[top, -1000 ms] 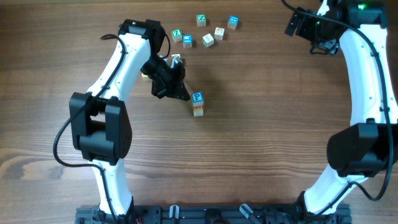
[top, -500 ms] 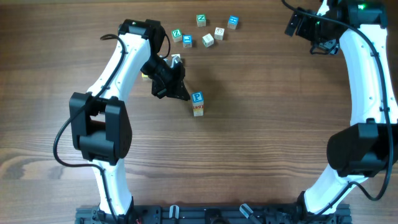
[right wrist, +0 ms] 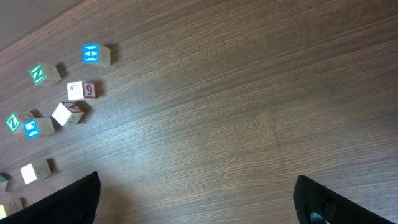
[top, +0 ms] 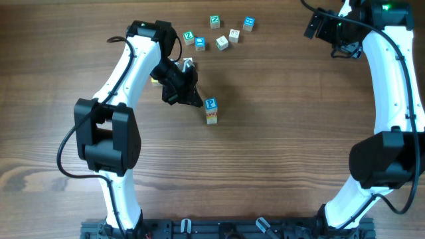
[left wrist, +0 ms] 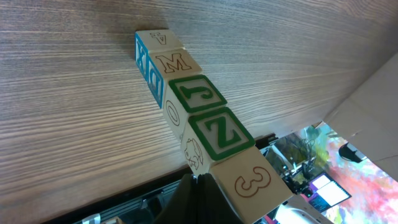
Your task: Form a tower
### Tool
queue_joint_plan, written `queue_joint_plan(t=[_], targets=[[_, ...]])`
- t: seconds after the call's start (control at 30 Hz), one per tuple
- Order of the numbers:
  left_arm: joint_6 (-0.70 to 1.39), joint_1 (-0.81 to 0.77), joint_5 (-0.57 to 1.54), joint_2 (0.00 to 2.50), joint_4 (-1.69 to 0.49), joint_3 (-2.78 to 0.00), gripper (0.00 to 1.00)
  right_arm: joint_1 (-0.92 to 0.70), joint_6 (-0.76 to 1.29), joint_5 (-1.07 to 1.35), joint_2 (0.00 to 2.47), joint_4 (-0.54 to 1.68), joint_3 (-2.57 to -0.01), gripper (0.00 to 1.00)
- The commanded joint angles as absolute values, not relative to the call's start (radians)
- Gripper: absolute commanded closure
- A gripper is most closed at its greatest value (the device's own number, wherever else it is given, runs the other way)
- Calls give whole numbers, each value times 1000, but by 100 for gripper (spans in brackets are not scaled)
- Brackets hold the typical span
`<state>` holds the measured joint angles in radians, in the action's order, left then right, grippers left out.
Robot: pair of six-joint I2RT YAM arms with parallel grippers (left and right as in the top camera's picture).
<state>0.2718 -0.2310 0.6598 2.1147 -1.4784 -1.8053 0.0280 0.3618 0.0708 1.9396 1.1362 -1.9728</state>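
**Left jaws shut beside the tower, right jaws wide and far off**

Your table (top: 279, 153) is bare wood grain across most of the overhead view.

Left arm (top: 126, 66) reaches in toward the middle. Right arm (top: 392, 86) is up at the far right edge, well apart from everything.

Left gripper (top: 197, 102): you see the fingers (left wrist: 193, 199) pressed together, nothing between them. The tip sits just beside the tower on its left. I can't tell whether it is touching.

Right gripper (right wrist: 194, 186): fingers (right wrist: 314, 199) sit at the two bottom corners of the right wrist view, spread wide, only table between them.

The tower (top: 211, 111) stands near the table's middle, blue "P" face on top, red-marked pale wood under it. The left wrist view shows its cubes in one straight line: A, red M, green J, green Z, red 3. The 3 cube is nearest the fingers.

Six loose cubes (top: 222, 42) are scattered at the far side, well apart from the tower. They show green, blue and plain faces.
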Motion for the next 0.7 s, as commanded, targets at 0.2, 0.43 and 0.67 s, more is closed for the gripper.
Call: queue_joint_plan(t=[0.2, 0.43, 0.67], targets=[[278, -234, 680, 2115, -1468, -1798, 94, 31, 367, 80, 1940, 1134, -1981, 0], [297, -234, 683, 2115, -1457, -1798, 92, 31, 368, 80, 1940, 1134, -1981, 0], [297, -234, 683, 2115, -1451, -1798, 92, 31, 367, 80, 1940, 1134, -1981, 0]])
